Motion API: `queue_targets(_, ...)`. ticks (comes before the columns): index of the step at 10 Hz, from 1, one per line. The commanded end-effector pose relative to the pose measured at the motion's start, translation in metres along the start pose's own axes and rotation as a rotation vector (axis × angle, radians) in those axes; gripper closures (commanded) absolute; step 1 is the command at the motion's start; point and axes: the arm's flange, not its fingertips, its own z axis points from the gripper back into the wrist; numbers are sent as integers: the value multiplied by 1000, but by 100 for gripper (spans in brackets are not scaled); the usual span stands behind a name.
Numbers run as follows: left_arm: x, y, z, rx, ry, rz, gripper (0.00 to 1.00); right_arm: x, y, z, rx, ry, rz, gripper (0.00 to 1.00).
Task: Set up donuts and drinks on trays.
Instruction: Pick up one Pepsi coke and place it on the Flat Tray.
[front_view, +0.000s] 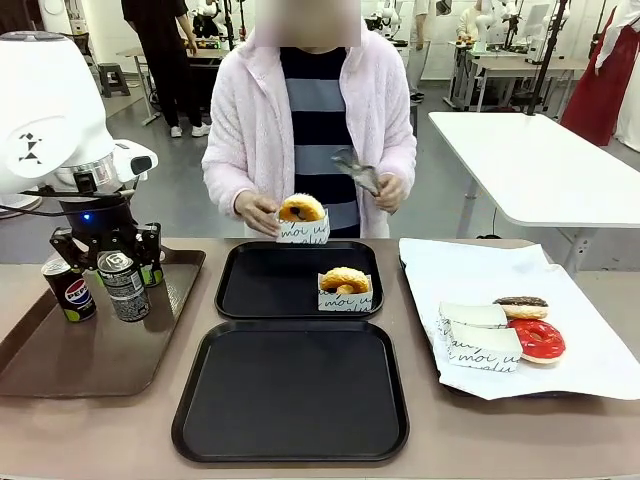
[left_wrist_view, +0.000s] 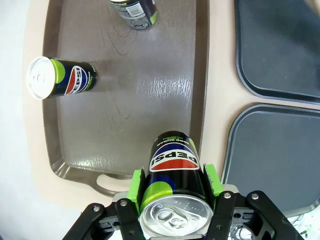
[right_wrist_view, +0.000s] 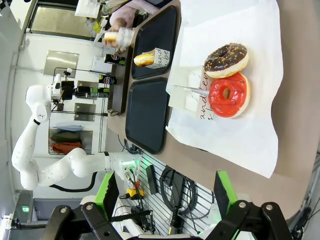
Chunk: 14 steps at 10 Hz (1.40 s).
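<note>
Early yet: one donut (front_view: 345, 281) sits in the far tray (front_view: 235, 295); a person's hand (front_view: 255, 210) holds a second (front_view: 301, 209) over its far rim; the near tray (front_view: 200, 400) is bare, and no drink is on either. The left tool (left_wrist_view: 173, 181) is clamped on a Pepsi can (left_wrist_view: 172, 160) by the brown tray's (front_view: 100, 350) rim; two other cans (left_wrist_view: 60, 80) stand there. The right tool (right_wrist_view: 165, 192) gapes, holding nothing. Two iced donuts (front_view: 535, 340) wait on white paper (front_view: 600, 350); nothing seems to block the can's way.

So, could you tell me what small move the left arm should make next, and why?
Probably carry the raised Pepsi can across from the brown tray toward the near black one: the left gripper is shut on it near its top, and the near black tray beside it lies bare, ready for a drink.
</note>
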Motion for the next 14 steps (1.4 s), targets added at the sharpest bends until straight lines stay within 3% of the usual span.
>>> queue_targets(1,18,-23,1,-32,-9,-56,42,0,0,1,15,-6,8,0)
queue_targets(5,52,-62,-4,-69,16,-84,42,0,0,1,15,-6,8,0)
queue_targets(8,33,-42,-3,-26,58,-75,42,0,0,1,15,-6,8,0)
queue_targets(9,9,-28,1,-8,99,-116,42,0,0,1,15,-6,8,0)
queue_targets(11,-27,-9,10,23,67,-184,42,0,0,1,15,-6,8,0)
queue_targets(14,-30,-9,8,35,53,-178,42,0,0,1,15,-6,8,0)
